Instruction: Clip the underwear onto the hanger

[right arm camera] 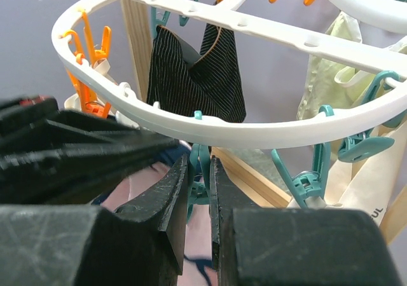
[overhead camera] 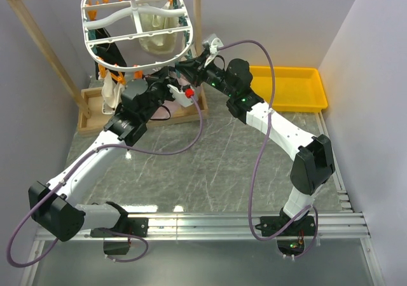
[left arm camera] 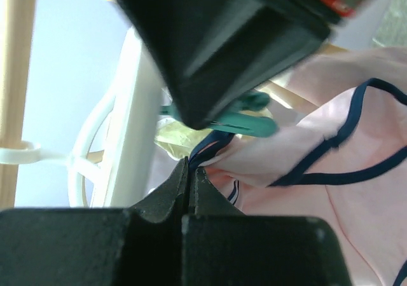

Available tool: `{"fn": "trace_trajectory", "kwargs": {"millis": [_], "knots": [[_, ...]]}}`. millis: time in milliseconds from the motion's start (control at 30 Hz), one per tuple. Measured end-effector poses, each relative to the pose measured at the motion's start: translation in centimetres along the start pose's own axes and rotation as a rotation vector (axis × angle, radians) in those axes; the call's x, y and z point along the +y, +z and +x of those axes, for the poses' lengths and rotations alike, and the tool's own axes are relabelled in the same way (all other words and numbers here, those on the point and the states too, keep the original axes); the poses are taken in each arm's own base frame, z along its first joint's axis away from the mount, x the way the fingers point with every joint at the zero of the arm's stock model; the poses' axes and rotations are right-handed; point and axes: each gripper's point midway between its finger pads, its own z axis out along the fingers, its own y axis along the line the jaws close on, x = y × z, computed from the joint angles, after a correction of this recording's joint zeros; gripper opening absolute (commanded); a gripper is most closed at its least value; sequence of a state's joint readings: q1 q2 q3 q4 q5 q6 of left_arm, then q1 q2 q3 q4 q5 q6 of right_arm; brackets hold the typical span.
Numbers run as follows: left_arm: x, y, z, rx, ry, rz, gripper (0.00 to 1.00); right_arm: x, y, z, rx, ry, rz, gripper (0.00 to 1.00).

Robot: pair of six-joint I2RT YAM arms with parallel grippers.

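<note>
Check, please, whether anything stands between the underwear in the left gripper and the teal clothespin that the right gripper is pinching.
Nothing visible does. The left gripper holds the underwear by its trimmed edge just below the teal clothespin, which the right gripper pinches under the hanger rim.

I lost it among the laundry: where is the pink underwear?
In the left wrist view the underwear fills the right side, its navy-trimmed edge pinched in the left pincer, just below a teal clothespin beside the white hanger.
</note>
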State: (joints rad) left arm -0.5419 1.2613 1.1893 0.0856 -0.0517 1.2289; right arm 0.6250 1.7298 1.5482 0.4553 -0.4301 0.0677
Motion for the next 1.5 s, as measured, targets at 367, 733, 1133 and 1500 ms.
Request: {"fn": "trace_trajectory", "kwargs": {"millis": [367,733,1133,1500], "knots": [[0.6,-0.2,0.9,0.026,-0.076,-0.002,0.00,0.0,0.0,0.2,0.008,-0.009,0.001,0.00],[-0.8,-2.2,1.5,-0.001,-0.098,0.063,0.00,0.4,0.1,-0.4,0.025,0.043,-0.007,0.00],[-2.1,-3.2,1.8,-0.089,-0.125,0.017,0.00,1.6,0.1,-1.6,0.058,0.194,-0.026,0.00],[-0.6,-5.0,1.7,-0.218,-0.229,-0.058,0.00,2.6,0.0,-3.5,0.015,0.319,-0.097,0.00]]}}
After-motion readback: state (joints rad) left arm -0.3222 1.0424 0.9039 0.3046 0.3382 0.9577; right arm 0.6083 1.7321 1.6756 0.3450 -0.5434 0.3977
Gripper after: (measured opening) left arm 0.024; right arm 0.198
